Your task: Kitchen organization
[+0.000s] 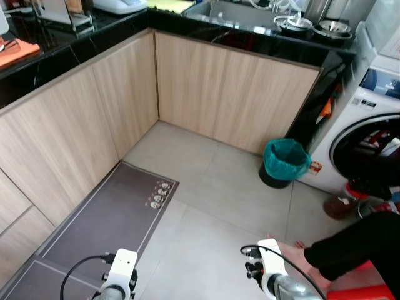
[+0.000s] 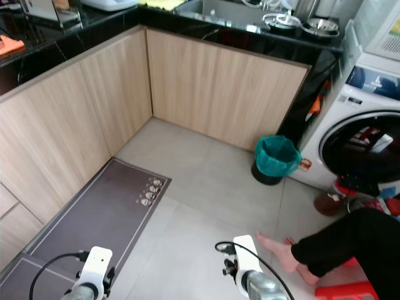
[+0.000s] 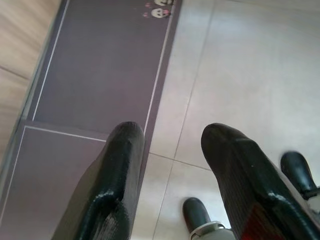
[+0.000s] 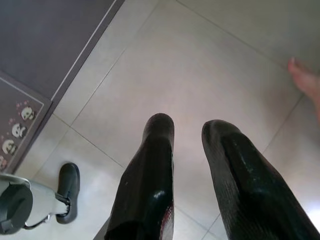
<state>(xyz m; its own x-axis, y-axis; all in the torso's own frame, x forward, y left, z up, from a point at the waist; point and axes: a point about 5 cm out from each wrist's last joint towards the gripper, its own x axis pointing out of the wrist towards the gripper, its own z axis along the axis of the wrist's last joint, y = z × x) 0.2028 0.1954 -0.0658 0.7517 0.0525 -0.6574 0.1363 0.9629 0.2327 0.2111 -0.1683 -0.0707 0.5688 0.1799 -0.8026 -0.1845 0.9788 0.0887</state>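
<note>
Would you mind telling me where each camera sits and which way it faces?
Left eye: head, facing down at the bin and mat; both wrists at bottom.
Right eye: same scene, shifted sideways.
Left wrist: along the open left gripper, toward mat and tiles.
Right wrist: along the open right gripper, toward tiles and a person's foot.
Shared: mat.

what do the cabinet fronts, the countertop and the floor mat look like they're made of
Cabinet fronts: pale wood-look panels, likely laminate or veneer; matte, with fine straight grain lines.
Countertop: black stone or a stone look; glossy, with reflections and faint veining.
Floor mat: dark grey-brown fabric or rubbery mat, matte, with a thin pale border line and small printed figures; the exact material is unclear.
</note>
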